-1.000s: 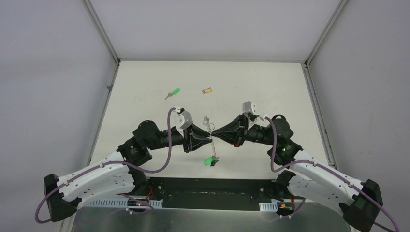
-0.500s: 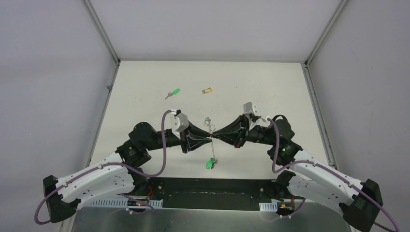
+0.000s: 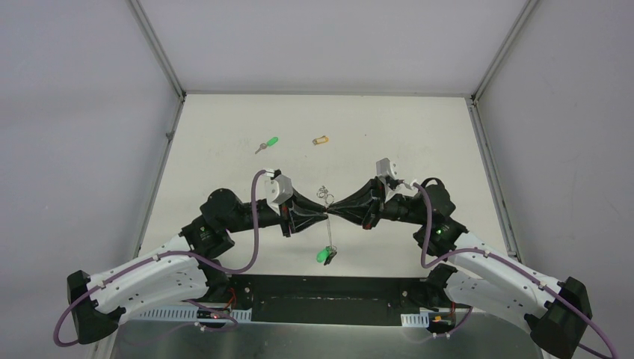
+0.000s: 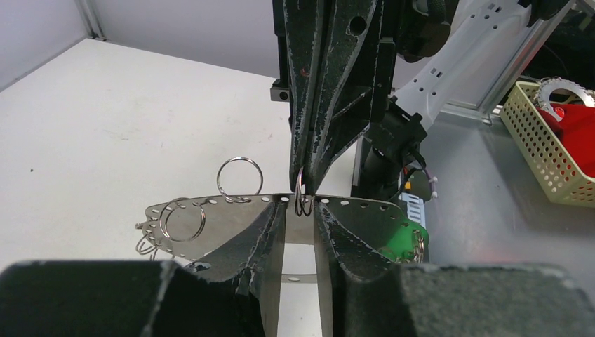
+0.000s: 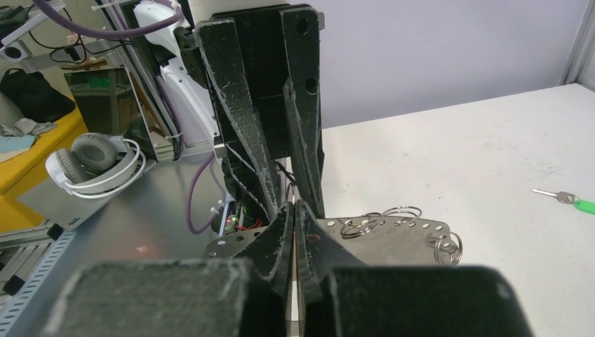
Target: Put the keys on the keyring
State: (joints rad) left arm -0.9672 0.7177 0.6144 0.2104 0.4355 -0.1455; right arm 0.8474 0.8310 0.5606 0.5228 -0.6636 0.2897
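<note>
The keyring is a curved perforated metal plate (image 3: 327, 233) carrying several split rings, hanging edge-on between my grippers. It shows in the left wrist view (image 4: 210, 219) and the right wrist view (image 5: 393, 235). A green tag (image 3: 323, 255) dangles from its near end. My right gripper (image 3: 334, 206) is shut on a small split ring (image 4: 303, 200) at the plate's top edge. My left gripper (image 3: 324, 213) faces it tip to tip, jaws a narrow gap apart on either side of that ring. The green key (image 3: 268, 143) and the yellow-tan key (image 3: 321, 140) lie on the table farther back.
The green key also shows at the right edge of the right wrist view (image 5: 582, 205). A yellow basket (image 4: 554, 140) and headphones (image 5: 98, 158) lie off the table behind the arms. Metal frame posts (image 3: 161, 52) bound the table.
My left gripper has rolled and narrowed its jaws around the held ring. The plate's near end with the green tag has swung slightly. The right gripper has stayed put.
</note>
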